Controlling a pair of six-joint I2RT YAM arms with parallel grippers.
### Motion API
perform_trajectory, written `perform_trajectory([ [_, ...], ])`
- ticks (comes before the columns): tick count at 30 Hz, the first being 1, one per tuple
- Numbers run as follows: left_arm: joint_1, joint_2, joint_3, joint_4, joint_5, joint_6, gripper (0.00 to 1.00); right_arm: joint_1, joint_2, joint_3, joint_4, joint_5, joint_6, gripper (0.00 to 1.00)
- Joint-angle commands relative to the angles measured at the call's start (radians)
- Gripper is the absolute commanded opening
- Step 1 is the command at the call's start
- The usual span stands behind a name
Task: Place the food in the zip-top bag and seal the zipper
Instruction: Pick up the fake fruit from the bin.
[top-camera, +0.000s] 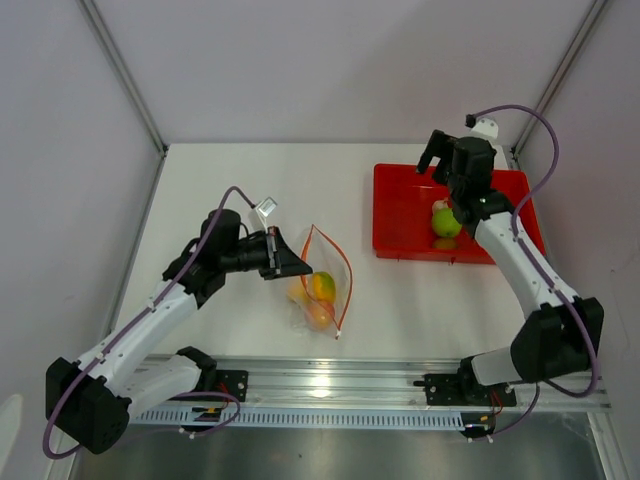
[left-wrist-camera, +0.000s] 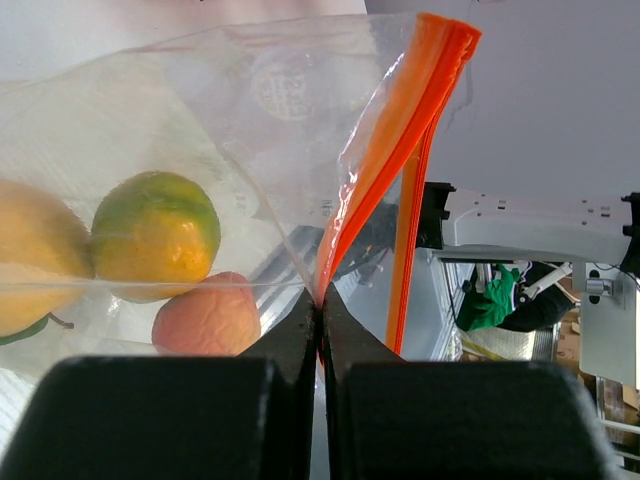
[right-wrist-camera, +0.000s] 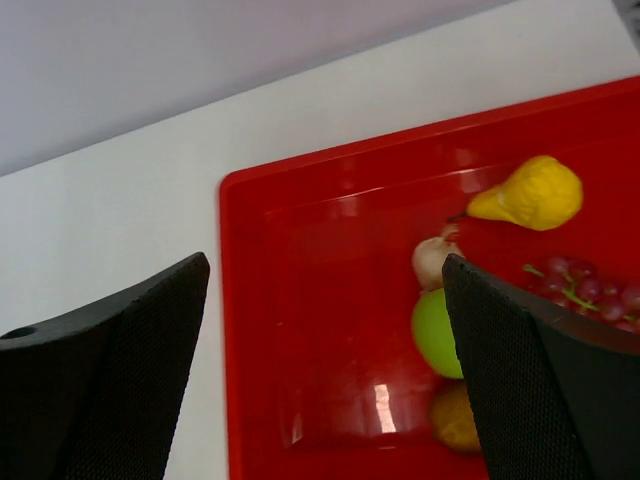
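— What does the overhead view give?
— The red tray (top-camera: 400, 215) at far right and the zip-top bag (top-camera: 330, 283) mid-table, holding fruit (top-camera: 322, 287).
— And the wrist views?
— Only they show the left gripper (left-wrist-camera: 319, 320) pinching the bag's film beside the zipper (left-wrist-camera: 400, 130), and the right gripper (right-wrist-camera: 325, 270) spread above the pear (right-wrist-camera: 535, 192) and grapes (right-wrist-camera: 585, 285).

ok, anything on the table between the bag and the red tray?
Nothing: in the top view, bare white table separates the zip-top bag from the red tray.

Robotics laboratory cell: white table (top-camera: 250, 190) enclosed by plain pale panels (top-camera: 350, 60) on metal posts (top-camera: 121, 72), with an aluminium mounting rail (top-camera: 340, 380) along the lower frame edge.
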Motion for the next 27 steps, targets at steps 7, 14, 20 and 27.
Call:
perform_trajectory([
  [7,-0.009,-0.021,-0.038,0.047,0.015,0.038,0.01,-0.235,0.304,0.147,0.053,0.091,0.166,0.99],
  [14,-0.009,0.019,-0.017,0.046,0.021,0.067,0.01,-0.305,0.509,0.307,-0.004,0.103,0.178,0.99],
  [20,-0.009,0.054,-0.012,0.052,0.027,0.085,0.01,-0.331,0.637,0.411,-0.076,0.131,0.161,0.99],
  [27,-0.009,0.108,-0.014,0.083,0.055,0.085,0.01,-0.373,0.715,0.408,-0.087,0.085,0.198,0.99],
])
